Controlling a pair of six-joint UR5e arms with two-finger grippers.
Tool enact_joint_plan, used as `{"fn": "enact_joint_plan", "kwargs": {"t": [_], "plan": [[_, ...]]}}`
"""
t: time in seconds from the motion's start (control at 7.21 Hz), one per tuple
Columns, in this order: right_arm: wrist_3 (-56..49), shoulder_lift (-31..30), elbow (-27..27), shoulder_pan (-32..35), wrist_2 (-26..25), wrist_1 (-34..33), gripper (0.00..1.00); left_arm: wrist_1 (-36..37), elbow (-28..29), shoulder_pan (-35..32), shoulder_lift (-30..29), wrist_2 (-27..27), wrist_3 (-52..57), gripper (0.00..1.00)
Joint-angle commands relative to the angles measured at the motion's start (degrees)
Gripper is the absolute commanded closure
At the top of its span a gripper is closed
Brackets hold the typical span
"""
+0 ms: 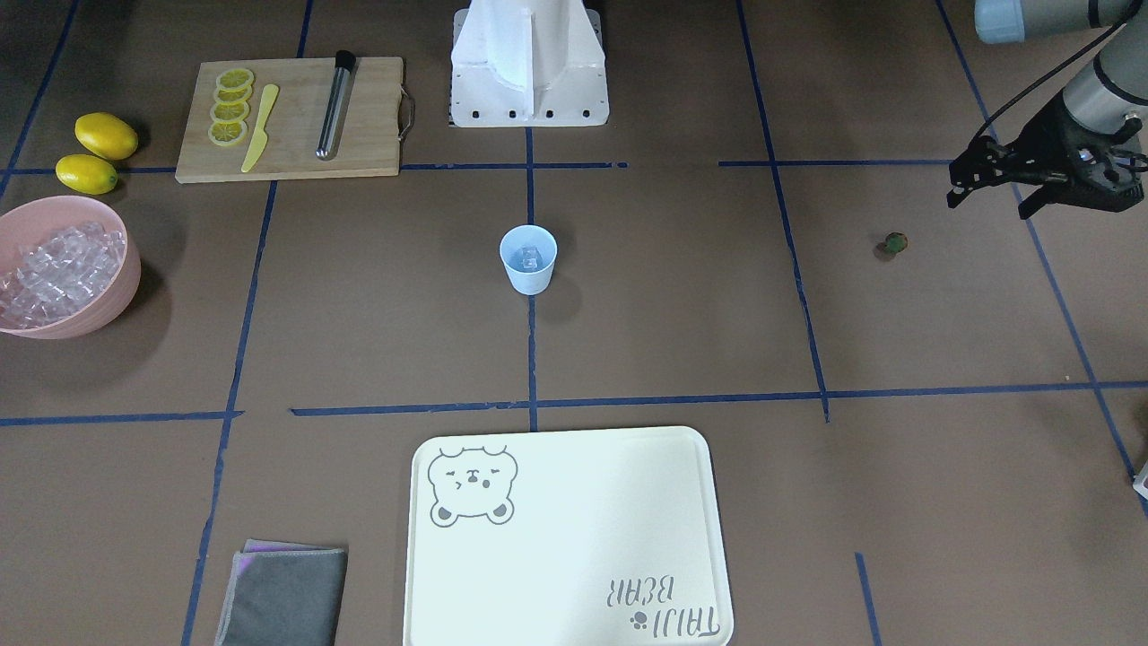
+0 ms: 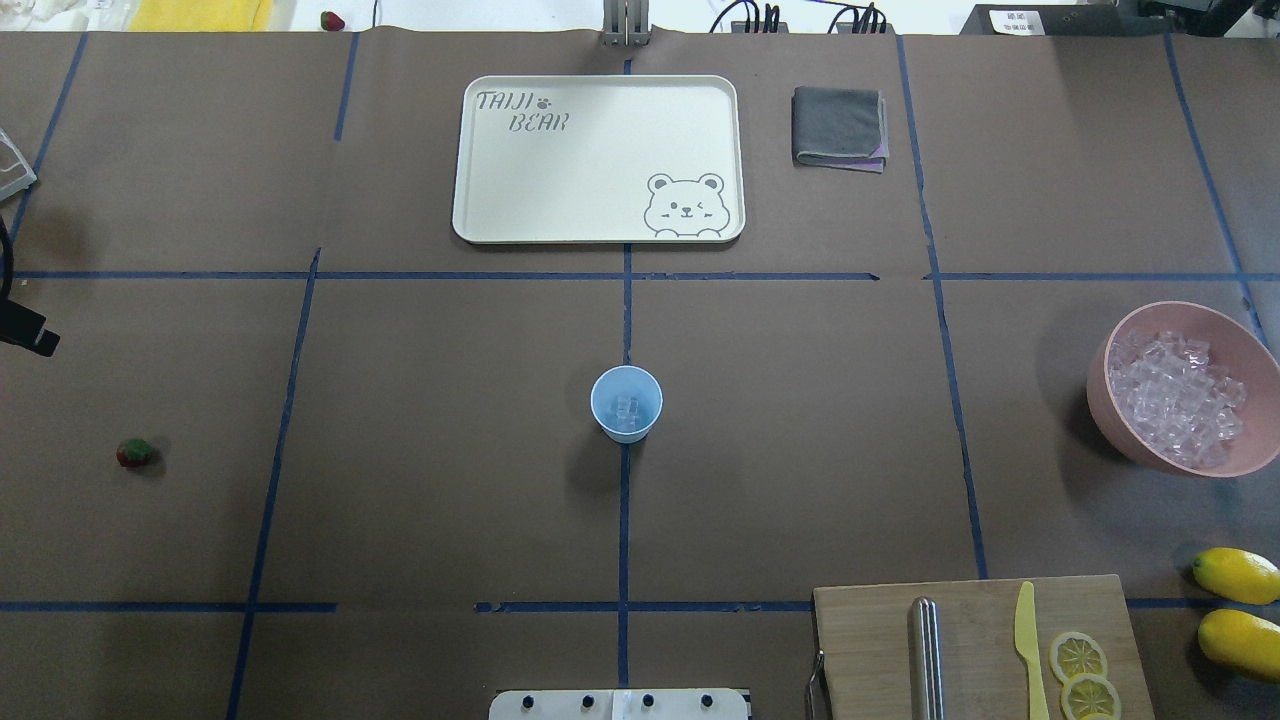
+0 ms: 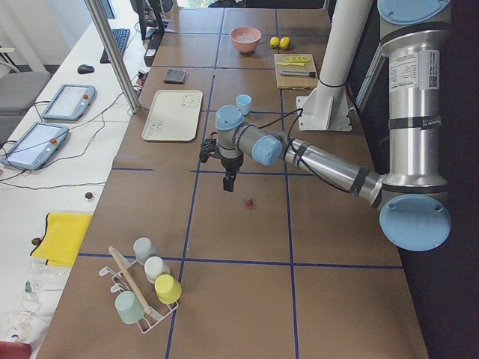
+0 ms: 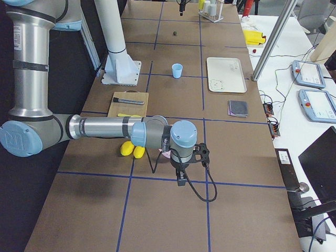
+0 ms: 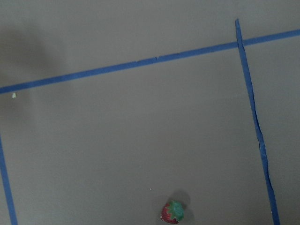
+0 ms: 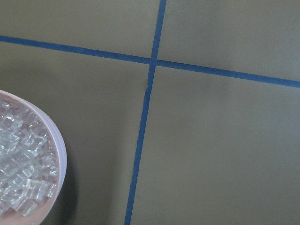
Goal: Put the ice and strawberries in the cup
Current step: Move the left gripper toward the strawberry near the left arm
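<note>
The light blue cup stands upright at the table's centre with a few clear ice cubes in its bottom. More ice fills the pink bowl on my right side. One small strawberry lies alone on the brown table on my left side, low in the left wrist view. My left gripper hangs open and empty above the table, a short way from the strawberry. My right gripper shows only in the exterior right view, hovering beside the bowl; it is open and empty.
A wooden board near my base holds lemon slices, a yellow knife and a metal rod. Two lemons lie beside it. A cream tray and a grey cloth sit at the far side. A cup rack stands at my far left.
</note>
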Motion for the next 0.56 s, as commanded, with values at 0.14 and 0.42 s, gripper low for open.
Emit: {"fn": "enact_joint_plan", "kwargs": {"t": [0.14,0.42], "plan": [[0.1,0.0,0.1,0.0,0.0,0.0,0.01,-15.7,4.5,4.6,3.8,3.4,-9.4,0.0],[0.1,0.0,0.1,0.0,0.0,0.0,0.01,-24.5,8.8,9.0,3.9,6.1,-16.2,0.0]]}}
